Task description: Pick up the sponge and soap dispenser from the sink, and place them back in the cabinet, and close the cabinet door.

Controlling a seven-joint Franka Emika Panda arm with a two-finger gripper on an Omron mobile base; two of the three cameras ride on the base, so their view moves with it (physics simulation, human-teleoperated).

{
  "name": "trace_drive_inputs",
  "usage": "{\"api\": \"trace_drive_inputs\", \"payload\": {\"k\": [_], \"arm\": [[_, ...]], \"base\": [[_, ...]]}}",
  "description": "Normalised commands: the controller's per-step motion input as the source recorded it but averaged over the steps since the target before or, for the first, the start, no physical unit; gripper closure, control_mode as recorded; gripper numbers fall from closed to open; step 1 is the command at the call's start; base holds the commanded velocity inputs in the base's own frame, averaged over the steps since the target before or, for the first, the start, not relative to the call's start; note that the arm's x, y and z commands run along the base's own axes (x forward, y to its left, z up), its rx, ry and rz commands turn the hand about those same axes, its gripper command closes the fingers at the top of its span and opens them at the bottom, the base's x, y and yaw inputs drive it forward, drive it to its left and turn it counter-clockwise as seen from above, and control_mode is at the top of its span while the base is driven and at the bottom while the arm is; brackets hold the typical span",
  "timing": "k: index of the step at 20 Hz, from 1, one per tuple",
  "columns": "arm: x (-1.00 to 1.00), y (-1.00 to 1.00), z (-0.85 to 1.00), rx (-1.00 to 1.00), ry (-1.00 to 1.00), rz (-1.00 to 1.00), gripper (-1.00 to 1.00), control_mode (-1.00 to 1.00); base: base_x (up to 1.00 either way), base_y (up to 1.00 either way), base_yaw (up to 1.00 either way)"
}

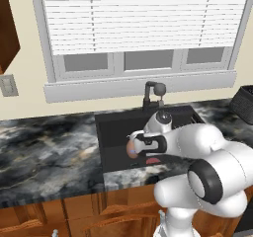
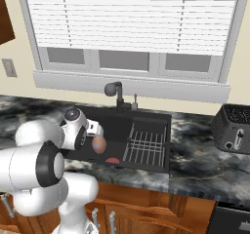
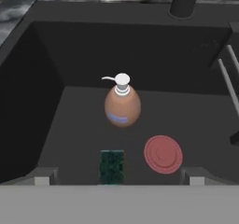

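Soap and sponge both sit in the sink (image 3: 42, 106), on its dark floor. In the hand view we see the soap dispenser (image 3: 122, 104) upright near the middle of the basin, its white pump top pointing away toward the back wall. The sponge (image 3: 163, 154), a small dark green block, lies just beside it, apart from the bottle and closer to the near wall. A flat red-pink round lies on the floor near both. The wire rack (image 2: 145, 144) fills the right part of the basin, and the faucet (image 2: 116, 92) stands behind it on the marbled bench (image 1: 44, 147).

Our gripper (image 3: 116, 177) hangs over the near edge of the sink with its fingers spread wide and nothing between them, aimed down at the bottle and touching neither thing.
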Motion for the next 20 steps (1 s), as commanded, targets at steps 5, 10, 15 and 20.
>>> {"api": "trace_drive_inputs", "payload": {"k": [5,10,15,20], "arm": [[0.21,0.00,-0.23,0.00,0.00,0.00,-1.00,-1.00],[0.23,0.02,-0.20,0.00,0.00,0.00,-1.00,-1.00],[0.23,0.03,-0.14,0.00,0.00,0.00,-1.00,-1.00],[0.22,0.01,-0.15,0.00,0.00,0.00,-1.00,-1.00]], "base": [[0.00,0.00,0.00],[0.00,0.00,0.00],[0.00,0.00,0.00],[0.00,0.00,0.00]]}}
